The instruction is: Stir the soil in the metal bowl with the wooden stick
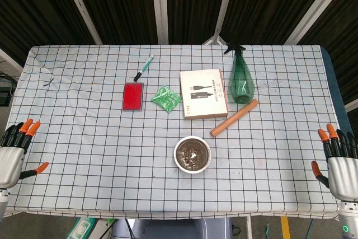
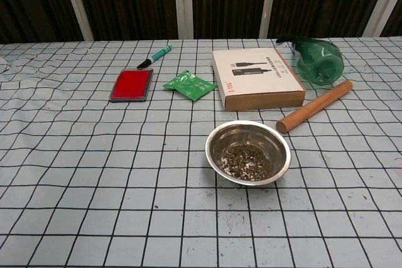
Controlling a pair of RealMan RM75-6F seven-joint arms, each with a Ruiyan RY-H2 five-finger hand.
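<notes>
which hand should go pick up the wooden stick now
Right, probably. The wooden stick lies on the table right of the metal bowl, on the open right hand's side. The open left hand sits at the far left edge.

Silver left hand (image 1: pixel 10 158) & right hand (image 1: pixel 342 166), black fingers (image 1: pixel 335 145) w/ orange tips.

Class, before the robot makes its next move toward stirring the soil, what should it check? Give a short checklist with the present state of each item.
1. Wooden stick free to pick up, lying flat on the table: ok.
2. Stick in a hand: not ok, neither holds it.
3. Right hand open, fingers apart: ok.
4. Left hand open, away from the work: ok.
5. Metal bowl upright with soil inside: ok.
6. Stick clear of the box and spray bottle: cannot tell, it lies close.
</notes>
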